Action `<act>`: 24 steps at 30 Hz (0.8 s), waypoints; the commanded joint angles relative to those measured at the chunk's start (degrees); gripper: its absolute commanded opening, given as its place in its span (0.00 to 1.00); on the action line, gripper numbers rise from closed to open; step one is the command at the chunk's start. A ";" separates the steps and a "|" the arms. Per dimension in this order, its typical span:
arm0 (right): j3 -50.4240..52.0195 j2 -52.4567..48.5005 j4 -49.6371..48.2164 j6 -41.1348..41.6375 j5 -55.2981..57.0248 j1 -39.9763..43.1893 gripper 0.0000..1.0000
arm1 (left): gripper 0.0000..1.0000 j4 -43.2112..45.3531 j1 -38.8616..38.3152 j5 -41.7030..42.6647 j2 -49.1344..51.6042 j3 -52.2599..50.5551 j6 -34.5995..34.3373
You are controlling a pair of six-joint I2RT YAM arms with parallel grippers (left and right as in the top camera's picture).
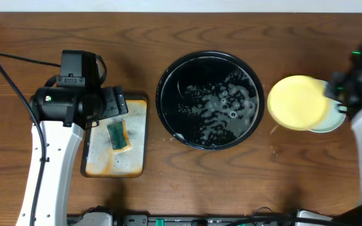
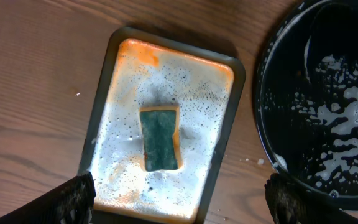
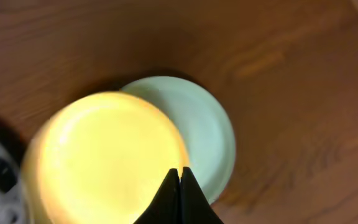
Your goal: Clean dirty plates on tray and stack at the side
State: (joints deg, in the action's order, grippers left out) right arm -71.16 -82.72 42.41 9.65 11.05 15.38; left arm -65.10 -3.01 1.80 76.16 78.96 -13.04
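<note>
The right gripper point(image 3: 179, 174) is closed on the rim of the yellow plate point(image 3: 104, 155). It holds the plate near the right edge of the bench, above a blue-green plate point(image 3: 213, 134) but clearly off-centre from it. The grip is only a thin pinch on a rim that is probably wet, so the plate can slip or tilt. If it is released this far off-centre, it may slide off toward the black tray point(image 1: 160, 94) in the middle of the bench. The left gripper point(image 2: 182, 205) is open and hangs over the sponge point(image 2: 159, 138) near the left edge.
</note>
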 commanded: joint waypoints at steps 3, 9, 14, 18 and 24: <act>-0.02 -5.09 0.35 0.74 -5.53 8.09 0.01 | 0.88 -0.02 0.11 0.35 -0.09 0.68 0.50; -0.02 -10.51 -0.68 -0.79 -11.02 10.64 0.01 | 0.88 -0.02 0.11 0.35 -0.09 0.68 0.50; -0.07 -8.57 -0.94 -2.47 -20.59 10.05 0.01 | 0.88 -0.02 0.11 0.35 -0.09 0.68 0.50; -0.07 -4.96 -0.57 -3.98 -30.01 9.18 0.05 | 0.88 -0.02 0.11 0.35 -0.09 0.68 0.52; -0.07 4.81 -0.35 -4.44 -46.31 4.37 0.33 | 0.88 -0.02 0.11 0.35 -0.09 0.68 0.52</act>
State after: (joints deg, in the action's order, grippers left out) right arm -70.94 -83.33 42.17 6.63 -22.81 22.74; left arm -65.08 -3.01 1.78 76.16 78.96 -13.06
